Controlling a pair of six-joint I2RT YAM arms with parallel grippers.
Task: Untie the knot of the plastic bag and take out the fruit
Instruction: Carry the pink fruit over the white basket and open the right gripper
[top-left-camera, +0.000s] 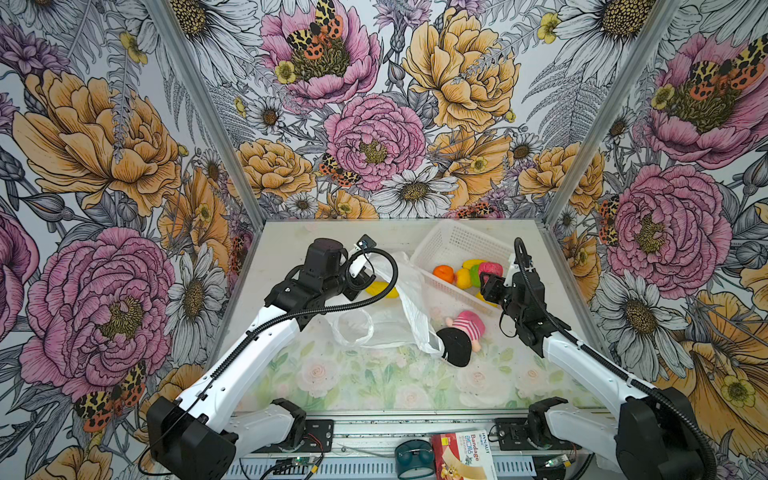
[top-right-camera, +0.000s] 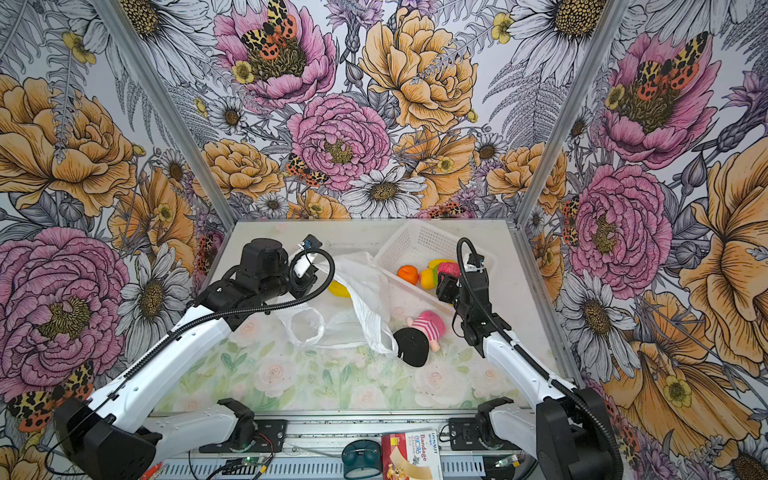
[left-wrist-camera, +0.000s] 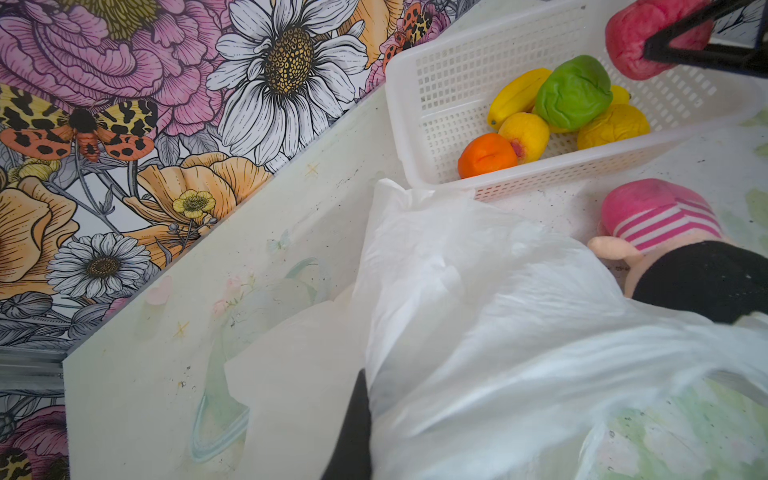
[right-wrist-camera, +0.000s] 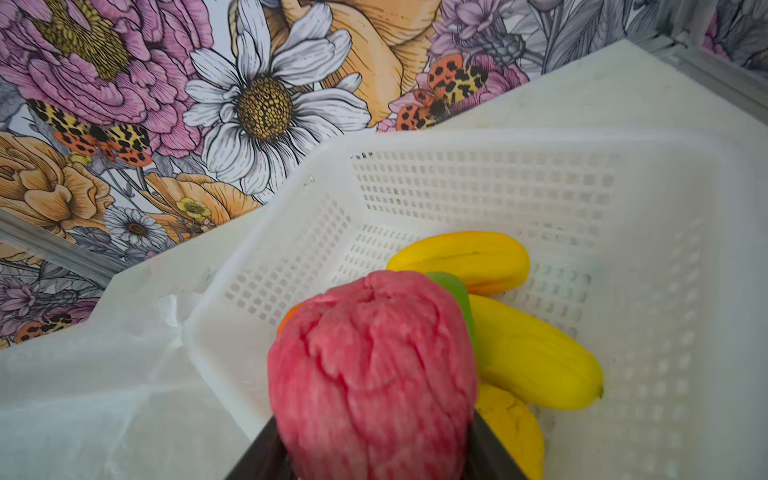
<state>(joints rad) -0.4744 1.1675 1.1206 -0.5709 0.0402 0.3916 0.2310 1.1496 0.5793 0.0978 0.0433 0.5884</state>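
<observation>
Now | pink-red fruit clamped between right fingers | above basket

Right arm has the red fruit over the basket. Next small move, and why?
Probably open the right gripper: it holds the pink-red fruit above the inside of the basket, over the fruits already inside, so a release should drop it in.
</observation>
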